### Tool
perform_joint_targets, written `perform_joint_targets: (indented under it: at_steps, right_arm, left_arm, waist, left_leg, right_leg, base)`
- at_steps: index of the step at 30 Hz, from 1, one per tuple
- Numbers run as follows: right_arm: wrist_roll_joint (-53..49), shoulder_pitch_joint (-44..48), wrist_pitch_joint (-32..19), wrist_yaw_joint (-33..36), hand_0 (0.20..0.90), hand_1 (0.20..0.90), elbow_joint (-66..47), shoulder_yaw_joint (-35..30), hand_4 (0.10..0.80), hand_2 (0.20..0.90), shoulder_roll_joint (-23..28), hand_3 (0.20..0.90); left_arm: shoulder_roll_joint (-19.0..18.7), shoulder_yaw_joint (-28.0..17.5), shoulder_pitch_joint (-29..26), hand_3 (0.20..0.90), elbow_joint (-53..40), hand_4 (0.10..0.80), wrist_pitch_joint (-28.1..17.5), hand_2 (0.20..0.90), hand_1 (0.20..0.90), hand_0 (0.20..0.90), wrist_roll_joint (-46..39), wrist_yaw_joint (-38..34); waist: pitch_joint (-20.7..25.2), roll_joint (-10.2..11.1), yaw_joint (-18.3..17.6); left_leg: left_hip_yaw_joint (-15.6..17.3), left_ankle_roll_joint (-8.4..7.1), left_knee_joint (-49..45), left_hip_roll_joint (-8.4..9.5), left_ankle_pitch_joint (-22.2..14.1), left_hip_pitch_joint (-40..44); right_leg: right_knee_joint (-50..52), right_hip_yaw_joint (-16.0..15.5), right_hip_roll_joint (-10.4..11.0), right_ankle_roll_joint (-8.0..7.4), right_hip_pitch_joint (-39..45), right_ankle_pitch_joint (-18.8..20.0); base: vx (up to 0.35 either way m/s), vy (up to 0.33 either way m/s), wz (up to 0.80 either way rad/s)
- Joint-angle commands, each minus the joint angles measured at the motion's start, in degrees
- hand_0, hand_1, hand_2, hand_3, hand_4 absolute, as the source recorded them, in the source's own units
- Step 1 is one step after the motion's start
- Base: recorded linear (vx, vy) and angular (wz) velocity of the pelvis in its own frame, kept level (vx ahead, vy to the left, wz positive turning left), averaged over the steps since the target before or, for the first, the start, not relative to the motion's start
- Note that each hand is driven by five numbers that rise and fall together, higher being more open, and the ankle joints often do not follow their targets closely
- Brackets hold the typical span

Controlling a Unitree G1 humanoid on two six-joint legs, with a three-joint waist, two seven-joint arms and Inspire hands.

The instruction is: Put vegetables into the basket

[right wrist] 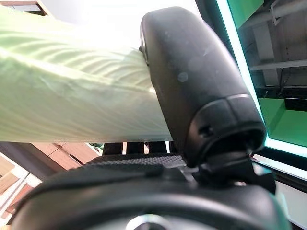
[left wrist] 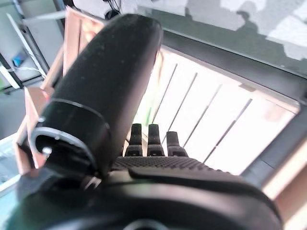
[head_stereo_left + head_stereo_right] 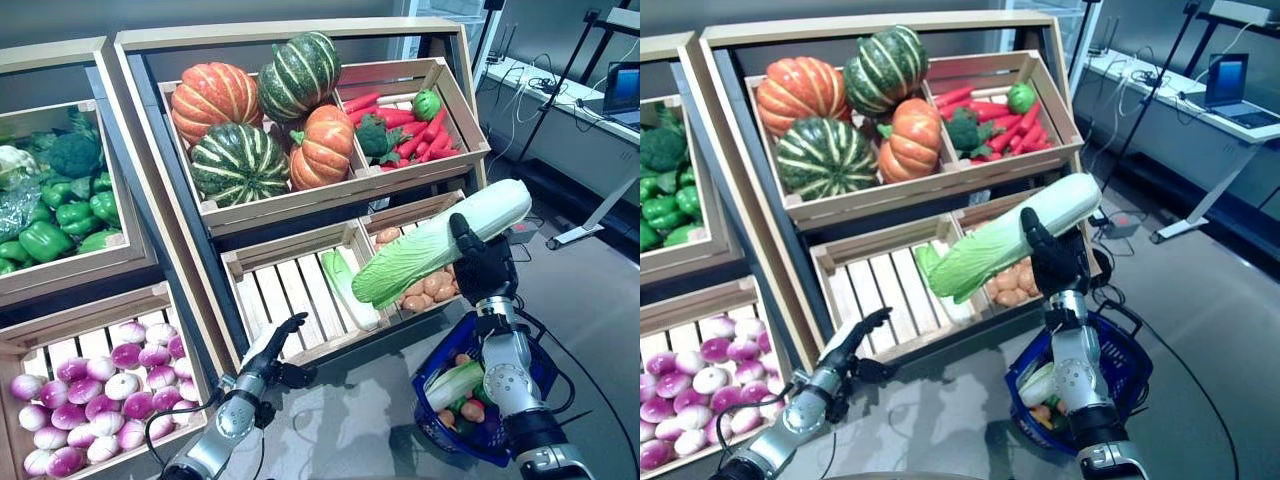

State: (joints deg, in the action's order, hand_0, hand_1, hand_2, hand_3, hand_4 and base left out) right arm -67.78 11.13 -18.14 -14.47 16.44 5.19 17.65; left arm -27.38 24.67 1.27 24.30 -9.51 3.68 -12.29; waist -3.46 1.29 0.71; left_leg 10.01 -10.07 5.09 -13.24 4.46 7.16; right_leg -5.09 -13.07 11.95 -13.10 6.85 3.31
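The right hand (image 3: pixel 482 268) is wrapped round the cabbage (image 3: pixel 440 245), long and leaf-soft; gripping mid-length looks balanced, above the basket (image 3: pixel 538 372).

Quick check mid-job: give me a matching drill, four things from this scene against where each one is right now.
Things:
1. napa cabbage
2. blue basket
3. pumpkins
4. purple turnips

Places:
A. upper crate of the centre shelf
B. on the floor beside the right arm
C. held up in the right hand
D. lower crate of the left-side shelf

Pairs: 1-C, 2-B, 3-A, 4-D

The left hand hangs open and empty before the lower slatted crate.
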Motion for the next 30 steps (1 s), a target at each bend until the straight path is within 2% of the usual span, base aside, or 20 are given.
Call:
perform_joint_targets:
  at_steps: [1, 6, 9, 11, 12, 13, 14, 15, 16, 17, 19, 22, 23, 26, 28, 30]
  right_arm:
    - [2.1, 8.8, -7.4, -1.3, 0.300, 0.300, -4.5, -5.6, 0.400, 0.300, 2.8, 0.300]
    - [4.2, 5.7, -6.9, 0.5, 0.300, 0.300, -1.6, -7.8, 0.400, 0.300, 4.1, 0.300]
    - [6.4, 3.7, -6.2, 2.5, 0.300, 0.300, 0.0, -8.8, 0.400, 0.300, 4.9, 0.300]
    - [8.1, 2.6, -6.4, 3.4, 0.300, 0.300, 0.9, -9.1, 0.400, 0.300, 5.3, 0.300]
    - [9.5, 1.6, -7.1, 4.9, 0.300, 0.300, 1.3, -9.3, 0.400, 0.300, 5.9, 0.300]
    - [11.3, 0.5, -8.5, 6.5, 0.300, 0.300, 1.8, -9.2, 0.400, 0.300, 6.6, 0.300]
    - [11.7, 0.3, -9.0, 6.8, 0.300, 0.300, 2.2, -9.3, 0.400, 0.300, 6.9, 0.300]
    - [12.9, -0.8, -10.5, 7.6, 0.300, 0.300, 3.4, -9.4, 0.400, 0.300, 7.7, 0.300]
    - [13.4, -1.2, -10.9, 8.1, 0.300, 0.300, 4.2, -9.6, 0.400, 0.300, 8.3, 0.300]
    - [13.4, -1.2, -11.0, 8.1, 0.300, 0.300, 4.3, -9.7, 0.400, 0.300, 8.4, 0.300]
    - [11.7, -0.3, -11.3, 9.5, 0.300, 0.300, 5.4, -10.6, 0.400, 0.300, 10.2, 0.300]
    - [10.1, 2.0, -13.0, 9.4, 0.300, 0.300, 7.9, -10.8, 0.400, 0.300, 11.2, 0.300]
    - [10.7, 3.7, -14.2, 9.5, 0.300, 0.300, 10.5, -10.6, 0.400, 0.300, 11.1, 0.300]
    - [10.5, 2.5, -12.9, 12.6, 0.300, 0.300, 10.1, -11.3, 0.400, 0.300, 9.9, 0.300]
    - [13.3, -2.3, -13.6, 13.9, 0.300, 0.300, 7.7, -12.2, 0.400, 0.300, 7.6, 0.300]
    - [14.3, -4.0, -14.0, 14.1, 0.300, 0.300, 7.8, -12.7, 0.400, 0.300, 6.1, 0.300]
  left_arm:
    - [-1.2, -4.0, -7.8, 0.900, 0.4, 0.800, -3.4, 0.900, 0.900, 0.900, -0.1, -4.8]
    - [-2.7, -8.1, -8.2, 0.900, -0.6, 0.800, -3.2, 0.900, 0.900, 0.900, -1.3, -3.5]
    - [-3.2, -9.1, -7.4, 0.900, -2.0, 0.800, -2.5, 0.900, 0.900, 0.900, -3.1, -1.9]
    - [-3.1, -9.8, -6.1, 0.900, -3.3, 0.800, -3.0, 0.900, 0.900, 0.900, -4.7, -1.7]
    - [-3.0, -10.4, -5.0, 0.900, -4.7, 0.800, -3.7, 0.900, 0.900, 0.900, -5.6, -1.7]
    - [-2.5, -11.4, -4.0, 0.900, -6.6, 0.800, -4.2, 0.900, 0.900, 0.900, -6.3, -1.9]
    - [-2.3, -11.7, -3.7, 0.900, -7.1, 0.800, -4.2, 0.900, 0.900, 0.900, -6.6, -1.9]
    - [-1.7, -12.8, -2.9, 0.900, -8.1, 0.800, -4.4, 0.900, 0.900, 0.900, -7.5, -1.9]
    - [-1.4, -13.5, -2.4, 0.900, -8.4, 0.800, -5.1, 0.900, 0.900, 0.900, -8.3, -1.9]
    - [-1.3, -13.7, -2.3, 0.900, -8.5, 0.800, -5.2, 0.900, 0.900, 0.900, -8.4, -1.9]
    - [-1.5, -14.5, -3.0, 0.900, -9.9, 0.800, -6.5, 0.900, 0.900, 0.900, -10.3, -2.2]
    - [-1.4, -14.2, -6.7, 0.900, -9.2, 0.800, -7.8, 0.900, 0.900, 0.900, -12.5, -3.0]
    - [-1.1, -14.1, -9.4, 0.900, -7.9, 0.800, -8.5, 0.900, 0.900, 0.900, -12.9, -3.4]
    - [-1.1, -13.9, -10.6, 0.900, -6.7, 0.800, -8.2, 0.900, 0.900, 0.900, -13.2, -2.5]
    - [-1.5, -14.6, -8.4, 0.900, -8.4, 0.800, -8.2, 0.900, 0.900, 0.900, -12.4, -3.3]
    - [-1.8, -14.8, -7.5, 0.900, -8.1, 0.800, -8.8, 0.900, 0.900, 0.900, -12.7, -5.0]
  waist:
    - [1.2, 0.3, -0.3]
    - [1.1, 0.0, -0.9]
    - [0.3, 0.1, -1.8]
    - [-1.1, 0.7, -2.4]
    - [-2.5, 0.8, -2.2]
    - [-4.5, 0.8, -1.6]
    - [-5.0, 0.8, -1.5]
    - [-6.5, 0.4, -0.9]
    - [-7.1, 0.2, -0.5]
    - [-7.2, 0.3, -0.5]
    - [-7.6, -0.1, 1.5]
    - [-8.0, -0.2, 3.0]
    - [-7.6, -0.1, 4.0]
    - [-6.6, 0.4, 3.9]
    - [-5.7, 0.9, 3.4]
    - [-5.9, 0.4, 2.4]
  left_leg:
    - [1.3, 1.21, -0.1, -1.29, -2.9, -0.6]
    - [1.8, 0.90, -0.1, -2.48, -2.4, -0.3]
    - [2.3, 0.65, -3.0, -3.90, -2.3, -0.5]
    - [2.6, 0.05, -9.7, -5.43, -2.8, -2.6]
    - [1.2, -0.71, -16.5, -6.80, -1.2, -5.9]
    - [-1.7, -0.99, -23.6, -7.16, 1.1, -10.0]
    - [-2.4, -0.93, -24.7, -7.00, 1.5, -11.1]
    - [-3.8, -0.95, -25.0, -5.96, 1.9, -13.6]
    - [-4.1, -0.98, -22.4, -4.97, 1.9, -13.8]
    - [-4.1, -0.95, -21.8, -4.75, 1.9, -13.6]
    - [-5.3, -0.64, -9.4, -2.43, 3.3, -15.0]
    - [-6.7, -0.73, -3.3, -0.44, 6.3, -17.3]
    - [-8.4, 0.00, -1.8, 1.14, 6.1, -17.5]
    - [-6.3, 1.23, -6.5, 1.69, 2.6, -17.9]
    - [-6.9, 3.30, -9.4, 3.67, 0.3, -17.2]
    - [-6.4, 4.16, -10.2, 3.86, -1.3, -14.6]
  right_leg:
    - [0.1, 1.2, 1.2, 1.12, -0.1, -0.2]
    - [0.7, 1.8, 0.3, 1.76, 0.2, -1.1]
    - [3.7, 4.4, -1.2, 3.15, -1.0, -2.7]
    - [5.2, 6.6, -2.0, 4.59, -1.9, -2.8]
    - [5.7, 7.4, -2.8, 5.74, -2.3, -2.4]
    - [6.0, 8.1, -3.7, 7.12, -2.0, -2.3]
    - [6.0, 8.2, -3.8, 7.36, -2.0, -2.3]
    - [6.0, 8.3, -4.0, 7.40, -1.2, -2.5]
    - [5.6, 8.2, -4.0, 6.72, -0.2, -2.8]
    - [5.6, 8.2, -3.8, 6.59, 0.0, -2.9]
    - [4.1, 8.0, -3.5, 5.11, 3.1, -4.3]
    - [2.7, 7.3, -2.7, 4.00, 5.7, -5.7]
    - [2.4, 6.5, -1.1, 2.77, 6.7, -6.4]
    - [6.2, 5.4, 2.9, 0.77, 6.9, -7.2]
    - [13.0, 6.0, 6.7, 0.84, 3.7, -1.8]
    - [19.7, 6.2, 8.1, 1.21, -2.7, 1.5]
  base:
    - [0.002, -0.067, -0.01]
    - [0.013, -0.121, 0.00]
    - [0.015, -0.148, 0.00]
    - [-0.013, -0.157, -0.04]
    - [-0.040, -0.181, 0.02]
    - [-0.033, -0.129, 0.05]
    - [0.025, -0.032, 0.00]
    - [0.120, 0.069, -0.18]
    - [0.134, 0.082, -0.19]
    - [0.232, 0.149, -0.25]
    - [0.274, 0.171, -0.30]
    - [0.167, 0.157, -0.58]
    - [0.217, 0.212, -0.36]
    - [0.279, 0.182, -0.05]
    - [0.331, 0.162, -0.16]
    - [0.239, 0.106, -0.21]
